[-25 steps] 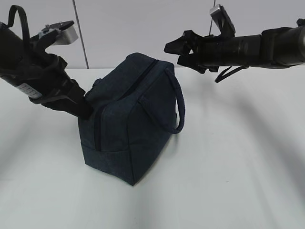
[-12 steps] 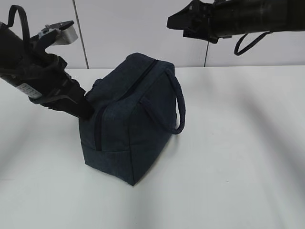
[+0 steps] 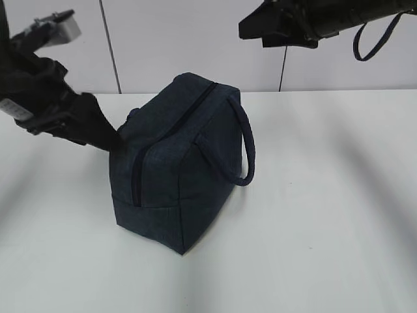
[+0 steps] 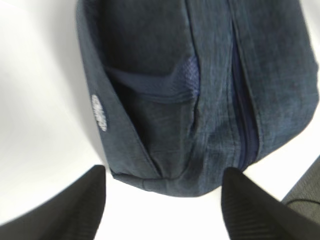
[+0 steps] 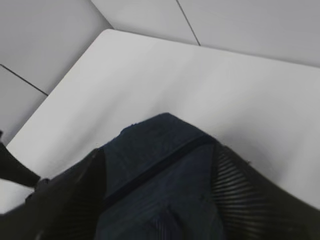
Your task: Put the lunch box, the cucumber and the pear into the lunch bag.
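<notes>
Starting at the left, the left gripper [image 3: 112, 140] sits low at the left end of the lunch bag [image 3: 179, 163]. In the left wrist view its 2 dark fingers [image 4: 75, 210] stand well apart with the edge of the bag reaching between their tips; nothing is held. The bag stands upright on the white table [image 3: 326, 208], near the centre, its zipper [image 3: 189, 114] running closed along the top and down the near end. 1 looped handle [image 3: 244, 140] hangs over the right face. The lunch box, cucumber and pear cannot be seen in any view. At upper right, the right gripper [image 3: 251, 29] hangs high above the bag, clear of it; the right wrist view shows its fingers [image 5: 250, 195] spread wide, framing the bag top [image 5: 160, 170] below, holding nothing.
</notes>
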Motion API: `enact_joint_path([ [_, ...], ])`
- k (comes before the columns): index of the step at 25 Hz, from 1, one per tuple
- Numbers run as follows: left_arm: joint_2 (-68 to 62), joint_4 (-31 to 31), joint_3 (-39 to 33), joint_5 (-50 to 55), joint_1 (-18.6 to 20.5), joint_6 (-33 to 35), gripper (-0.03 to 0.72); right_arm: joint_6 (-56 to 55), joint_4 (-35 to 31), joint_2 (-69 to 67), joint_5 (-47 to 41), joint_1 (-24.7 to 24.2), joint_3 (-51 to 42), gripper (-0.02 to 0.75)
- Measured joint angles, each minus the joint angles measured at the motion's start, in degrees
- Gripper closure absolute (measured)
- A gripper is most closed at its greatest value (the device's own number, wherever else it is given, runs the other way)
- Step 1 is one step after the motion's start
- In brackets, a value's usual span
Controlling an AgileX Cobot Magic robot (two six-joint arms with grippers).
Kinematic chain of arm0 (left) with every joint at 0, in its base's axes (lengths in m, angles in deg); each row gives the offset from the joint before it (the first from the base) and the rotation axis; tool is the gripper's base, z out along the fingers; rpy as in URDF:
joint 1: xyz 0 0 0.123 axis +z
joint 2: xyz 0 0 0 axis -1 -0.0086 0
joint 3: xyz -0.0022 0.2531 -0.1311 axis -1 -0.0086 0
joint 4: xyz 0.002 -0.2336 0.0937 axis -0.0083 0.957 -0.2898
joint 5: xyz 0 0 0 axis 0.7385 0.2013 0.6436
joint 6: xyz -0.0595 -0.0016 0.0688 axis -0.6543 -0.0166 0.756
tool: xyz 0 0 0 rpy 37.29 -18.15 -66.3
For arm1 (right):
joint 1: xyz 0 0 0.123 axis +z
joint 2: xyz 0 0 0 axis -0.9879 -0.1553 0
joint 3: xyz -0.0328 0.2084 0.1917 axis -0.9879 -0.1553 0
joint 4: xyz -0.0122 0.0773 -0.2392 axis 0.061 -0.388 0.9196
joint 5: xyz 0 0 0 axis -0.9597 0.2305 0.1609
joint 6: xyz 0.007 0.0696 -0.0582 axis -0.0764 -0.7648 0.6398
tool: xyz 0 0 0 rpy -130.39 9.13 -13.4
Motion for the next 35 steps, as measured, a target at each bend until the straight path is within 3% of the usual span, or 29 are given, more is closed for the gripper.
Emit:
enact_joint_path([
  [4,3.15,0.19,1.1,0.19,1.97,0.0,0.255,-6.35,8.99,0.55,-2.28,0.5,0.0,0.236],
  [9,4.74,-0.42,1.7,0.26,2.61,-0.95,0.254,-18.94,29.74,1.54,-4.85,5.18,0.0,0.24],
  [12,4.8,-4.54,1.7,-0.41,2.61,-4.82,0.257,-29.86,46.18,3.2,-5.27,9.68,0.0,0.241],
  [15,5.77,-10.78,1.7,-2.31,2.61,-9.86,0.278,-39.35,58.11,5.2,-5.65,12.64,-0.11,0.241],
  [20,10.53,-17.86,1.7,-4.75,2.69,-16.57,0.3,-54.3,71.23,10.15,-5.65,14.0,-4.61,0.241],
  [29,20.85,-19.35,-1.28,-5.0,2.69,-18.99,0.304,-61.14,76.37,29.34,2.51,14.11,-26.32,0.241],
  [35,31.35,-19.3,-8.87,-4.14,2.69,-19.17,0.305,-61.92,79.46,43.71,1.02,14.11,-32.72,0.241],
])
